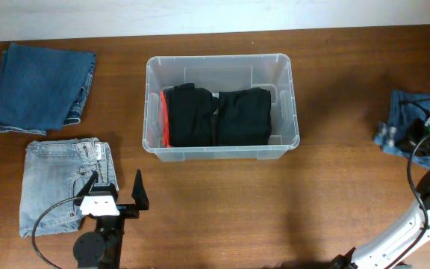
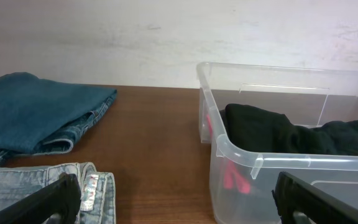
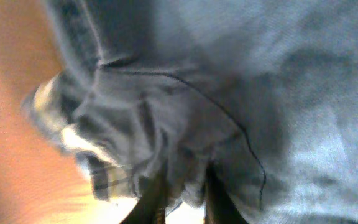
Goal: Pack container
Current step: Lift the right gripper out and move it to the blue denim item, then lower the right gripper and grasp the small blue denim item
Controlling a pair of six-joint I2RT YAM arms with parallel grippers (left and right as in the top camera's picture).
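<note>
The clear plastic container (image 1: 222, 152) stands at the table's middle. It holds folded black clothes (image 1: 216, 116) and a red piece (image 1: 163, 112) along its left wall. It also shows in the left wrist view (image 2: 247, 154) on the right. My left gripper (image 1: 116, 190) is open and empty, raised over the table in front of the container's left end, its left finger over the light jeans. My right gripper (image 1: 422, 142) is at the far right, shut on a small blue denim garment (image 1: 409, 116). In the right wrist view the fingers (image 3: 185, 199) pinch a bunched fold of that denim (image 3: 229, 93).
Folded dark blue jeans (image 1: 43, 86) lie at the back left and show in the left wrist view (image 2: 36, 109). Folded light blue jeans (image 1: 58, 187) lie at the front left, beside my left gripper. A pale wall runs behind the table.
</note>
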